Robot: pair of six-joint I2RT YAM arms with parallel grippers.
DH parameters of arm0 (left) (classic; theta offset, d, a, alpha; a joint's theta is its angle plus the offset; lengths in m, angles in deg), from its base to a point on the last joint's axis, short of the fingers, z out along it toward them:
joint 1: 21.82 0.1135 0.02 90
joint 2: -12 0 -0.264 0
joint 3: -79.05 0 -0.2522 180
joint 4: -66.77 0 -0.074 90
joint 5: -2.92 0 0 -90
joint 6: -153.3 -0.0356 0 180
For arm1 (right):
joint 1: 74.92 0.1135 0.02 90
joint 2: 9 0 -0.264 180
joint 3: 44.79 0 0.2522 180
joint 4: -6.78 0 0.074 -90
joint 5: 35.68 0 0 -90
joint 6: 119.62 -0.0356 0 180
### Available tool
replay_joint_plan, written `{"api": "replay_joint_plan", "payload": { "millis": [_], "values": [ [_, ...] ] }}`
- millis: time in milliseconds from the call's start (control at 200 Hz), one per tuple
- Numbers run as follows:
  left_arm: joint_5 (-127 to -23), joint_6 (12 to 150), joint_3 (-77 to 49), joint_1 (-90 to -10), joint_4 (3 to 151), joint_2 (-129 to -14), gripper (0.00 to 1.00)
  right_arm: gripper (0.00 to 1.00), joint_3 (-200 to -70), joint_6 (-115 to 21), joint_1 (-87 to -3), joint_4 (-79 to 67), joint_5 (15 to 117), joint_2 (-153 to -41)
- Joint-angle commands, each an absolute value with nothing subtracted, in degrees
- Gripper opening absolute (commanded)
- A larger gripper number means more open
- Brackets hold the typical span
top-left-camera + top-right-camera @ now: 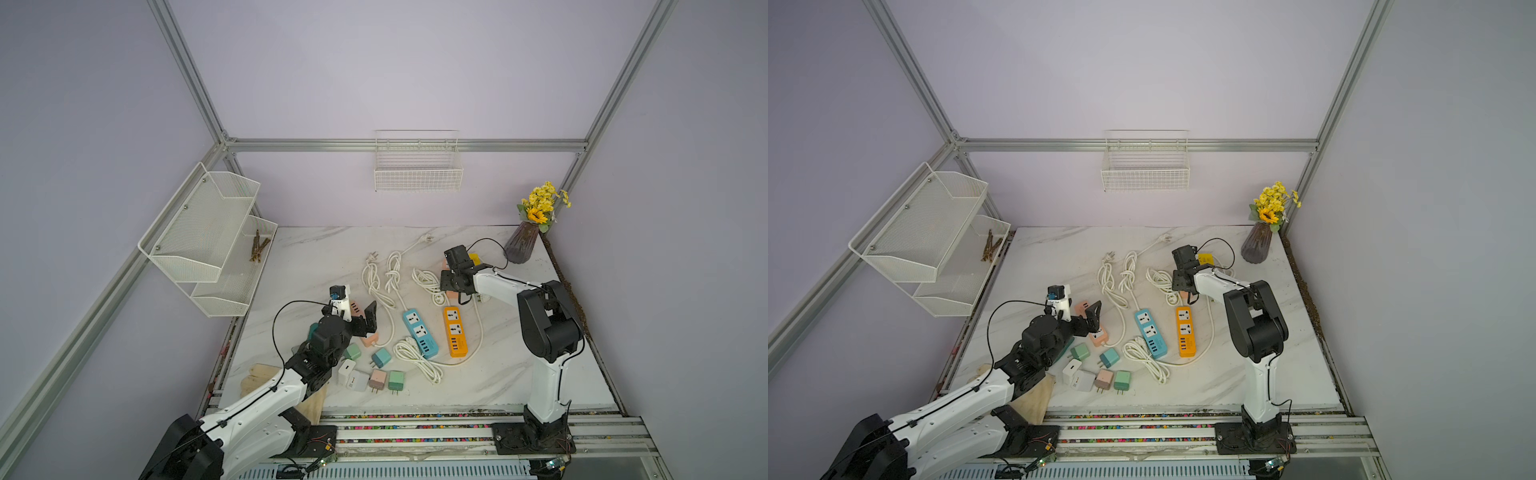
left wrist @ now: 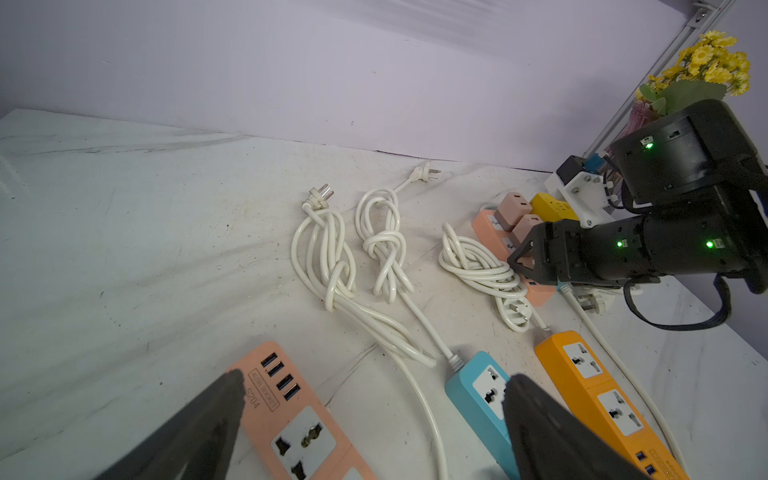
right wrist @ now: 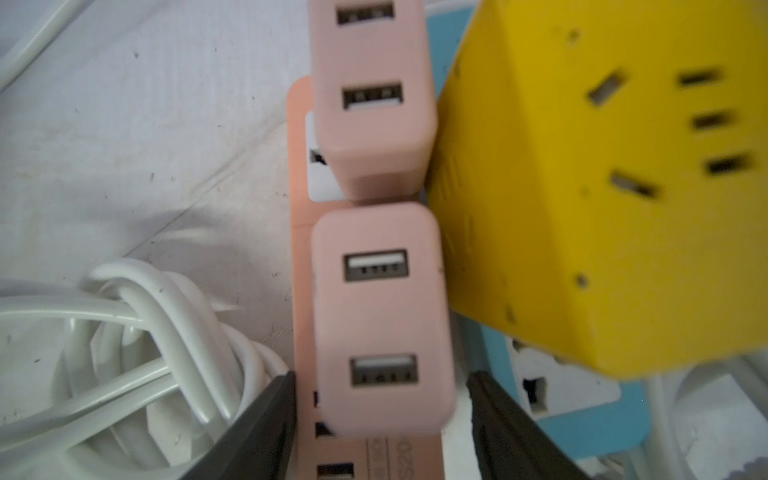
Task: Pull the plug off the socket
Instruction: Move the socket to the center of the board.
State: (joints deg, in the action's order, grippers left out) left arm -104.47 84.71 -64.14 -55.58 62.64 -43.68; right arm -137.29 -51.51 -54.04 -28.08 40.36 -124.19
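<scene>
right gripper (image 3: 382, 376) spread, straddling pink plug (image 3: 382, 320), thin gap each side. seated upright in peach strip (image 3: 300, 249); second pink plug (image 3: 372, 95) just beyond on same strip, yellow socket cube (image 3: 602, 187) just beside. left gripper (image 2: 374, 376) fully spread, well apart, above second peach strip (image 2: 291, 415).

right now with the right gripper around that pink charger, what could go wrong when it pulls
1. The right gripper straddles the near pink charger with gaps showing on both sides, so an off-centre close might slip.
2. Nothing visibly pins the peach power strip, which could lift along with the charger.
3. The yellow cube socket and the coiled white cable crowd the fingers, and either might get nudged or snagged.
</scene>
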Motion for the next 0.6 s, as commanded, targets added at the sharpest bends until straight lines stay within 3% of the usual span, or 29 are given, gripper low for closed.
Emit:
{"api": "replay_joint_plan", "payload": {
  "millis": [0, 170, 195, 410, 595],
  "values": [
    [-104.9, 83.8, -62.9, -55.1, 61.5, -43.0, 1.0, 0.69, -138.4, -50.7, -54.1, -30.6, 41.7, -127.0],
    [-104.8, 83.8, -62.9, -55.2, 61.5, -42.9, 1.0, 0.68, -140.5, -49.9, -53.8, -32.1, 44.9, -129.7],
    [-104.9, 83.8, -62.9, -55.1, 61.5, -42.9, 1.0, 0.62, -140.4, -49.9, -53.8, -32.0, 44.9, -129.8],
    [-104.7, 83.8, -62.8, -55.2, 61.5, -43.1, 1.0, 0.46, -137.0, -49.9, -51.9, -30.3, 44.8, -126.6],
    [-104.7, 83.8, -62.8, -55.1, 61.5, -43.0, 1.0, 0.44, -134.2, -50.1, -46.3, -29.9, 45.0, -122.2]
  ]
}}
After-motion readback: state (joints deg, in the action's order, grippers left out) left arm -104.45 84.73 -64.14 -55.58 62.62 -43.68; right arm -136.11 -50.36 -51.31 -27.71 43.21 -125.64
